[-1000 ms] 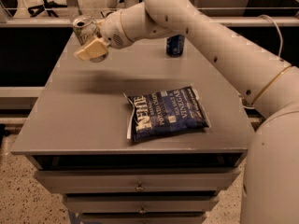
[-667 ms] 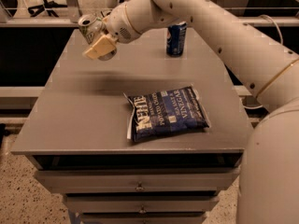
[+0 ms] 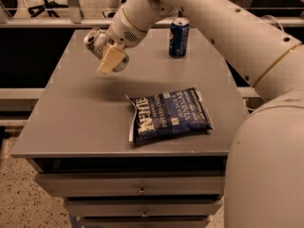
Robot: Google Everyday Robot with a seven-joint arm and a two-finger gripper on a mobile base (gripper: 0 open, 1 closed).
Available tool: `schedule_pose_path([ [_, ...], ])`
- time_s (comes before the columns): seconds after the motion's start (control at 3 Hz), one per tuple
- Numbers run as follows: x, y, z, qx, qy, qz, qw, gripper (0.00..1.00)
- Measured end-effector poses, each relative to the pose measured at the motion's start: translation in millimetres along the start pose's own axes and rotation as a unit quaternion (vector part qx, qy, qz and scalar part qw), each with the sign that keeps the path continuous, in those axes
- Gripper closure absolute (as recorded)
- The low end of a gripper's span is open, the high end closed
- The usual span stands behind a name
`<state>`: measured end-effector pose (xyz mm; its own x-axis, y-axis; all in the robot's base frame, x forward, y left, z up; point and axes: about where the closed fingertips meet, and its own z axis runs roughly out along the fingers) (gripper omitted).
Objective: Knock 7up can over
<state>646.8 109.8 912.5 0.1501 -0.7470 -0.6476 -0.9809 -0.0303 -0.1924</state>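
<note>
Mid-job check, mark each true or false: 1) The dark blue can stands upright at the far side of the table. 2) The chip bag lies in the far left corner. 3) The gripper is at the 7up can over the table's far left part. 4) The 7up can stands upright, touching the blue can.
1) True: the dark blue can stands upright near the far edge of the table.
2) False: the chip bag lies flat near the front edge, right of centre.
3) True: the gripper is right against the 7up can there.
4) False: the 7up can is tilted at the gripper, well left of the blue can and apart from it.
</note>
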Motion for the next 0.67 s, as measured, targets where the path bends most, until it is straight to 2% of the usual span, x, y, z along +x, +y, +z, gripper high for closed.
schedule_pose_path([
  [0.33, 13.3, 9.4, 7.3, -0.016, 0.058, -0.018, 0.9980, 1.00],
  [0.67, 22.0, 13.8, 20.6, -0.030, 0.097, -0.034, 0.9943, 0.87],
])
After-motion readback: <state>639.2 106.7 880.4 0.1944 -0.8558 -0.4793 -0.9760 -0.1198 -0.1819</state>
